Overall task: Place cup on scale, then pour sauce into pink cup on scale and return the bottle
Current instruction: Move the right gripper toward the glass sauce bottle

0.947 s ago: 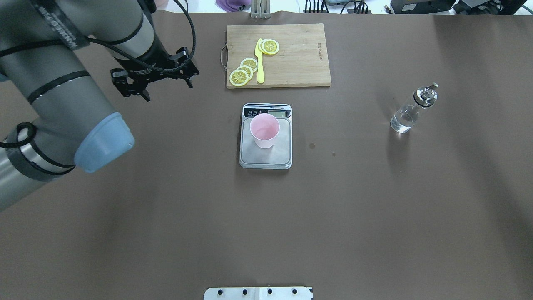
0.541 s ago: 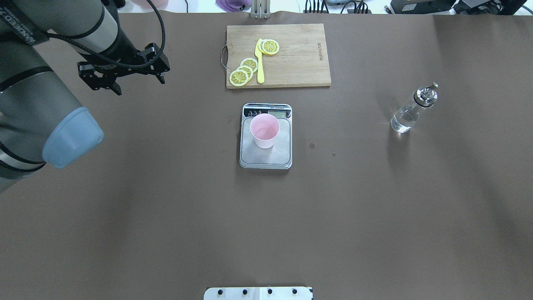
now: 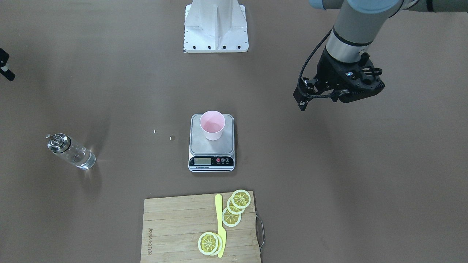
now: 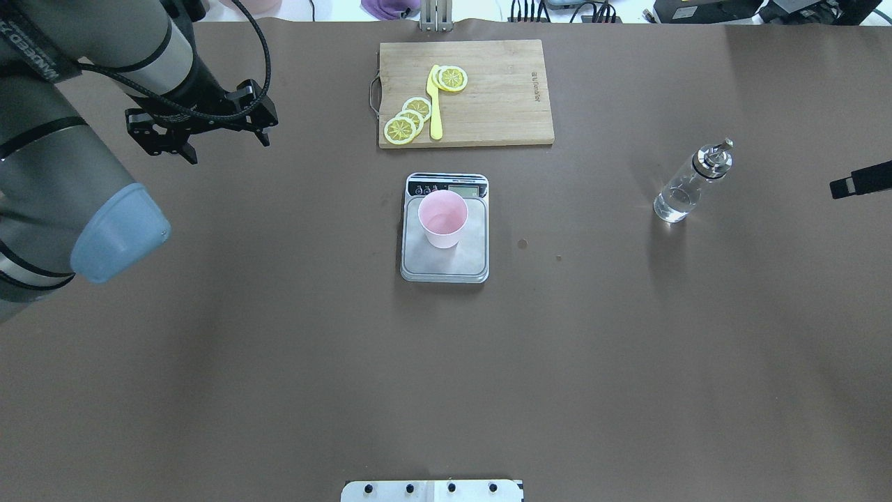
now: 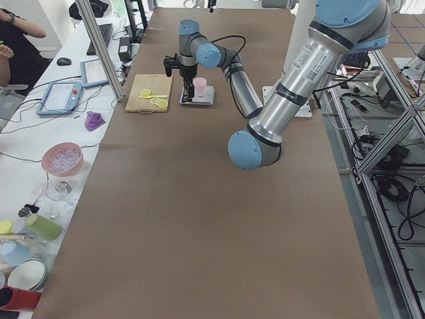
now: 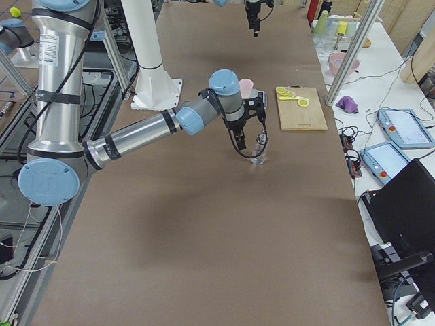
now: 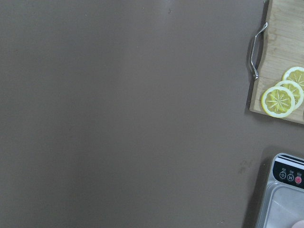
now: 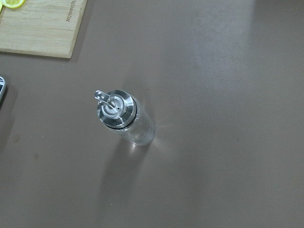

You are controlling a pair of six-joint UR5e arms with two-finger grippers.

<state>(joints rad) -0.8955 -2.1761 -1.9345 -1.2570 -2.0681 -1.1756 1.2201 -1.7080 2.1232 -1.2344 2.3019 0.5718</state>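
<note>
The pink cup (image 4: 442,219) stands upright on the silver scale (image 4: 446,266) at the table's middle; both also show in the front view, the cup (image 3: 212,125) on the scale (image 3: 211,149). The clear glass bottle (image 4: 686,185) with its metal spout stands upright to the right, with clear sauce (image 4: 670,203) low in it. My left gripper (image 4: 226,146) is open and empty, far left of the scale. One finger (image 4: 860,183) of my right gripper shows at the right edge; in the exterior right view my right gripper (image 6: 250,132) hovers by the bottle (image 6: 258,155), jaws apart. The bottle (image 8: 126,118) shows in the right wrist view.
A wooden cutting board (image 4: 495,90) with lemon slices (image 4: 408,118) and a yellow knife (image 4: 435,104) lies behind the scale. Two small spots (image 4: 522,243) mark the brown mat right of the scale. The robot's base plate (image 4: 432,490) is at the near edge.
My left arm has drawn back to the left, away from the scale, then nearly stopped. A finger of my right gripper has come into the overhead view at the right edge.
</note>
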